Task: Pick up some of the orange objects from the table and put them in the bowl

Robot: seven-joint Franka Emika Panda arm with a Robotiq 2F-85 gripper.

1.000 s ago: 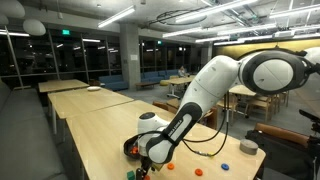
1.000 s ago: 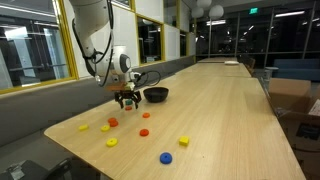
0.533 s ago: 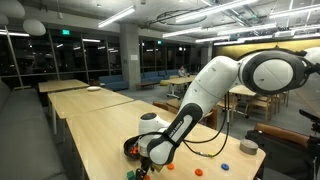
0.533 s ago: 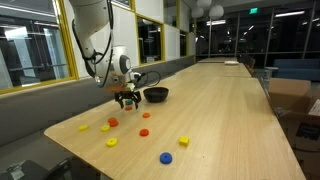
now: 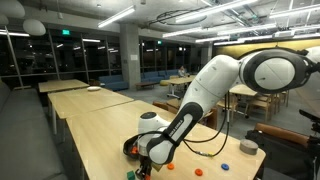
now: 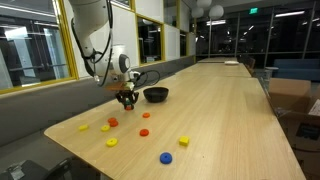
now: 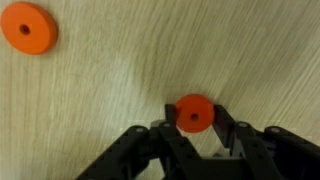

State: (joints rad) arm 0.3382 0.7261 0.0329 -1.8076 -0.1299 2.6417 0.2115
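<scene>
In the wrist view my gripper (image 7: 194, 120) is closing on a flat orange round piece (image 7: 194, 113) with a small centre hole, one black finger on each side of it, low over the pale wood table (image 7: 110, 90). A second orange piece (image 7: 29, 27) lies at the upper left. In an exterior view the gripper (image 6: 127, 98) points down just left of the black bowl (image 6: 156, 95), and more orange pieces (image 6: 113, 122) (image 6: 145, 132) lie nearer the camera. In an exterior view the arm hides most of the gripper (image 5: 147, 165).
Yellow pieces (image 6: 111, 142) (image 6: 184, 141) and a blue piece (image 6: 166, 157) lie on the near part of the table. A grey round lidded object (image 5: 248, 147) and a blue piece (image 5: 224, 166) sit beyond the arm. Similar long tables (image 5: 75, 90) stand behind.
The jaws are closing from wide open onto the orange piece beneath them. The arm itself has stayed in place.
</scene>
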